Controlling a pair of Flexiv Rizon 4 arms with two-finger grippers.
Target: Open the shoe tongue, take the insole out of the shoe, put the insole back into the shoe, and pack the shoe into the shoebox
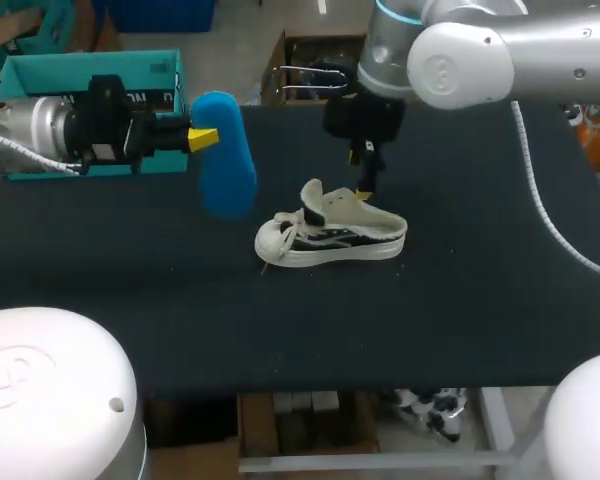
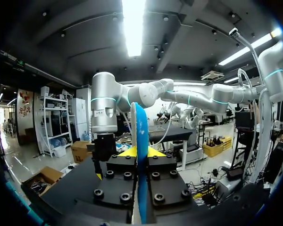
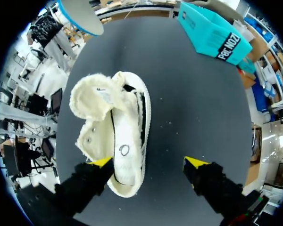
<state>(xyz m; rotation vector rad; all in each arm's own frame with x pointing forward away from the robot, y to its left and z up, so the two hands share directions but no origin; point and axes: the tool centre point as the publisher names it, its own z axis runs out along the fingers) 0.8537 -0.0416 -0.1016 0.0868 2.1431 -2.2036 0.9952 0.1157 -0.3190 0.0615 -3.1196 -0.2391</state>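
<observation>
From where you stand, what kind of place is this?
Probably a robot test bench: a dark table carries a white shoe and a teal shoebox, and my left claw holds a blue insole.

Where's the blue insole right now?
In the head view, the blue foam insole is at left, clamped in the left arm's jaws, between the teal cardboard shoebox and the white shoe.
</observation>
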